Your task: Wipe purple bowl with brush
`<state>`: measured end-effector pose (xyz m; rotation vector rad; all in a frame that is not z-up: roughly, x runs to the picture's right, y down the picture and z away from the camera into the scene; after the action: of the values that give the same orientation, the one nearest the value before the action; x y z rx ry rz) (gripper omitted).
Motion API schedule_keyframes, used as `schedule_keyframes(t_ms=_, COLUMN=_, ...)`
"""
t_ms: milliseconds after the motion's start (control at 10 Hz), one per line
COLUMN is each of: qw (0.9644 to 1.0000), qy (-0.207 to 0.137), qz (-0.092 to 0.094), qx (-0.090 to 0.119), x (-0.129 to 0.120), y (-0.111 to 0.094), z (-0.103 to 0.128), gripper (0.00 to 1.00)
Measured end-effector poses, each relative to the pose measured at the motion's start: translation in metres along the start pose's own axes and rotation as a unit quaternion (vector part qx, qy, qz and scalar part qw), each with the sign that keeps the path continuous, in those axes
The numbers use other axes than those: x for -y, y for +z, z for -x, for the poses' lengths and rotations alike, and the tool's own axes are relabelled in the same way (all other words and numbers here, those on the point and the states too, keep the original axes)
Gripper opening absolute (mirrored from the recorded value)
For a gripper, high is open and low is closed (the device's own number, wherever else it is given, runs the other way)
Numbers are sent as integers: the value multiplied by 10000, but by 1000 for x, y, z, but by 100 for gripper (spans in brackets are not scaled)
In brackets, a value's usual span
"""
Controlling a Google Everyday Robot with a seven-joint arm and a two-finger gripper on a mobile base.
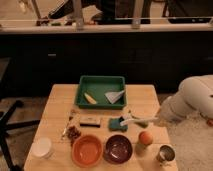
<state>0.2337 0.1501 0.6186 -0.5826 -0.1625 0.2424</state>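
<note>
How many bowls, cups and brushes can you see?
Bowls: 2, purple bowl, orange bowl
Cups: 2, white cup, silver cup
Brushes: 1, brush, held by the gripper at the right edge of the table
Total: 5

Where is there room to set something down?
Bare table left of the green tray above the white cup, and right of the tray. Crowded: orange bowl, purple bowl, metal cup. Gripper at the brush, right side.
</note>
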Motion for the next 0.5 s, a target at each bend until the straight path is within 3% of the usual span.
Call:
schedule_keyframes(t_ms=200, qw=10000, qy=-46, qz=-13, qx=58, x=-13, y=2, z=1, gripper=0)
schedule_keyframes(t_ms=500, qw=10000, qy=-62, qz=-10, qx=62, x=-13, y=2, z=2, gripper=0)
